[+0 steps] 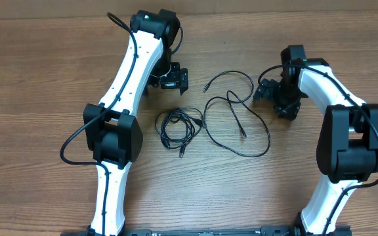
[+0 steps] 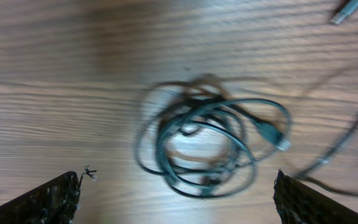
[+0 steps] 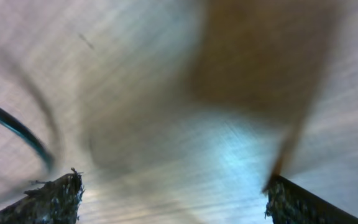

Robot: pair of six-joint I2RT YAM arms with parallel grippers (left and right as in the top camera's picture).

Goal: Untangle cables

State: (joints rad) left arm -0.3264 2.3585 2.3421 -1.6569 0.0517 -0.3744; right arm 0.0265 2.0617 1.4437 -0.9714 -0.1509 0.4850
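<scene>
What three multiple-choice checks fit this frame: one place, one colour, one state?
1. Where is the coiled bundle?
A) beside the left arm
B) under the right gripper
C) at the table edge

2. What colour are the cables?
A) white
B) black
C) red

3. What state is the left gripper in?
A) shut on the bundle
B) open, empty
C) out of view

Key:
1A: overhead shows it by that arm, with the loose cable to its right.
2B: both read black.
3B: the left wrist view shows its fingers wide apart, gripping nothing.
</scene>
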